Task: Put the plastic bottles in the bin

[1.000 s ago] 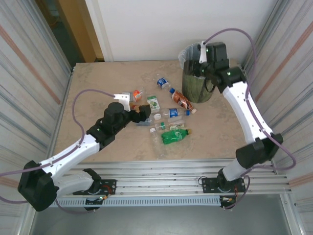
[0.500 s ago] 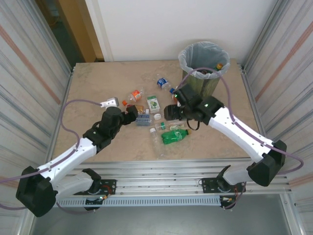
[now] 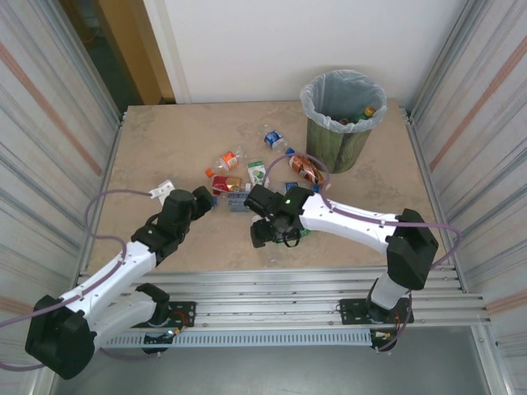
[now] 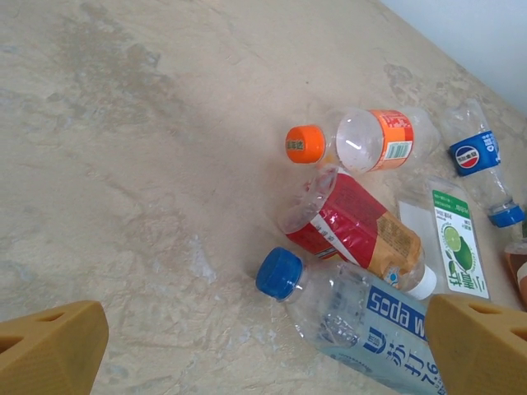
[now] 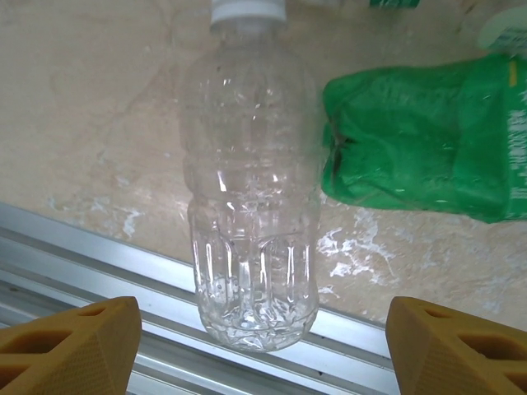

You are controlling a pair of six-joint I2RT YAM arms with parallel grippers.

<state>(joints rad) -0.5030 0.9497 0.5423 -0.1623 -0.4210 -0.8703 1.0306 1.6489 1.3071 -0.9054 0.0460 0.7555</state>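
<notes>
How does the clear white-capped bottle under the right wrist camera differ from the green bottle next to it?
The clear bottle is colourless with no label in sight; the green bottle is tinted green. The clear bottle keeps its ribbed round form; the green bottle is crushed and creased. The clear bottle's base reaches over the metal rail; the green bottle lies crosswise to it on the tabletop. Both lie on their sides.
</notes>
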